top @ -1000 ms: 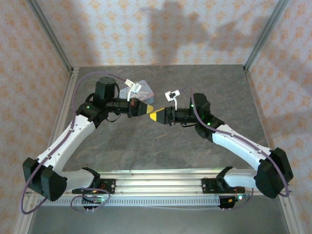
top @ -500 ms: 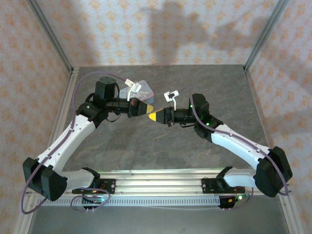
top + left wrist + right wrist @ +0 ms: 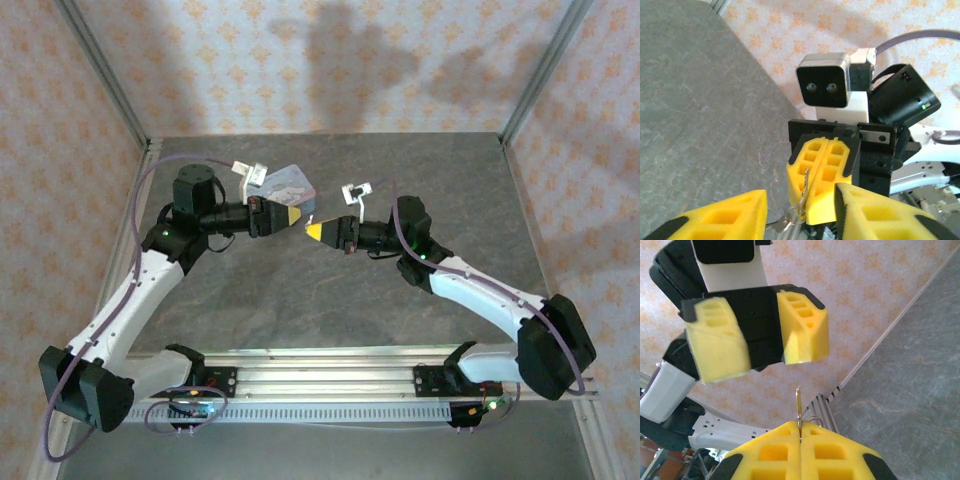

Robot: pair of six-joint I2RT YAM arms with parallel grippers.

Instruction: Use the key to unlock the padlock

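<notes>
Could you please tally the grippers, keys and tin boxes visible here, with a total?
Grippers: 2, the left gripper and the right gripper
Keys: 1, the key, pinched in the right gripper
Tin boxes: 1, the tin box
Total: 4

I find the right gripper (image 3: pixel 314 233) closed, its pads flush together with the key (image 3: pixel 798 405) pinched in the seam. The left gripper (image 3: pixel 296 214) faces it tip to tip, just beside it, jaws parted. The left arm (image 3: pixel 140 290) and right arm (image 3: pixel 480 295) bow outward from it, forearms roughly level.
</notes>
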